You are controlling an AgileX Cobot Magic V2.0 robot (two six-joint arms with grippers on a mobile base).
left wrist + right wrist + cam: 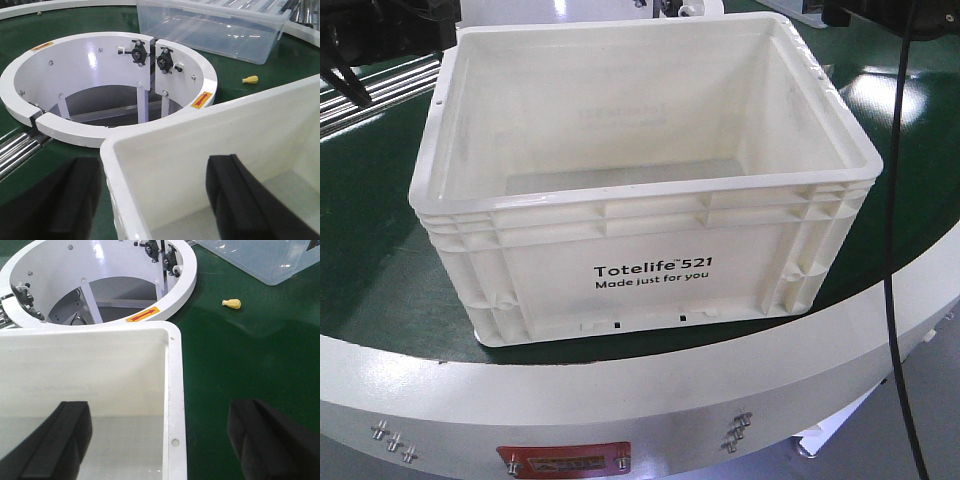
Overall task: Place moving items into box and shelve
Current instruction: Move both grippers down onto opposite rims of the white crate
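The box (650, 270), a cream-white crate printed "Totelife 521", stands on the green belt, and only its bare floor shows inside. My left gripper (155, 167) is open and straddles the box's left wall (120, 185), with one finger (65, 200) outside and the other (250, 200) inside. My right gripper (165, 435) is open across the right rim (175, 415), with one finger (57, 437) inside and one (270, 437) over the belt. Neither gripper holds anything. A small yellow item (231, 303) lies on the belt beyond the box, also seen in the left wrist view (250, 79).
A white ring-shaped hub (100, 55) with black knobs and red arrow labels sits just behind the box (125, 270). A clear plastic bin (215, 30) stands further back. The white outer rim of the round table (650, 400) curves in front. A black cable (892, 250) hangs at the right.
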